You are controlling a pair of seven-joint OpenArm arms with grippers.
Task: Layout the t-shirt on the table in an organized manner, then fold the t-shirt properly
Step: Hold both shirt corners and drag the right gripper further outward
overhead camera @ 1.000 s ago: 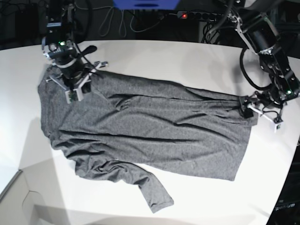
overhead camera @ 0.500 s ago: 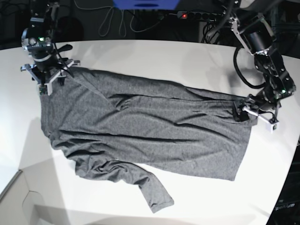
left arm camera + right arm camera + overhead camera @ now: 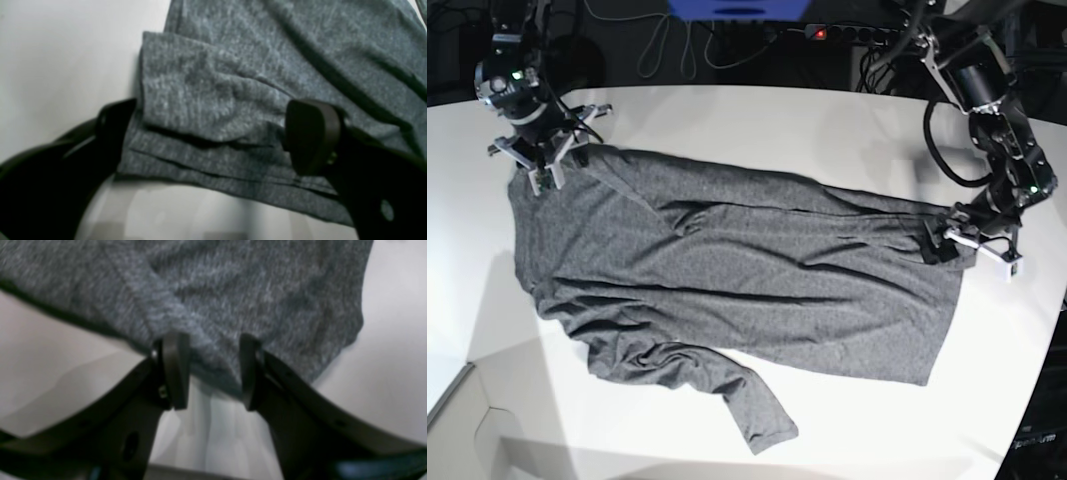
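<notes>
The charcoal-grey t-shirt [image 3: 747,270] lies spread across the white table [image 3: 757,120], wrinkled, with one sleeve trailing toward the front edge. My right gripper [image 3: 539,165] is at the shirt's back-left corner. In the right wrist view [image 3: 211,370] its jaws stand part open with the edge of the shirt [image 3: 217,290] loosely between them. My left gripper [image 3: 967,245] is at the shirt's right end. In the left wrist view [image 3: 211,133] its jaws stand wide apart, straddling a folded-over layered edge of the shirt [image 3: 206,93].
A power strip [image 3: 827,32] and cables lie behind the table's far edge. A pale box corner [image 3: 467,430] sits at the front left. The table's curved edge [image 3: 1042,330] runs close to my left gripper.
My right gripper moved left and toward the back, from on the shirt to its back-left corner, and the corner now lies spread further out. My left gripper shifted slightly inward over the shirt's right edge.
</notes>
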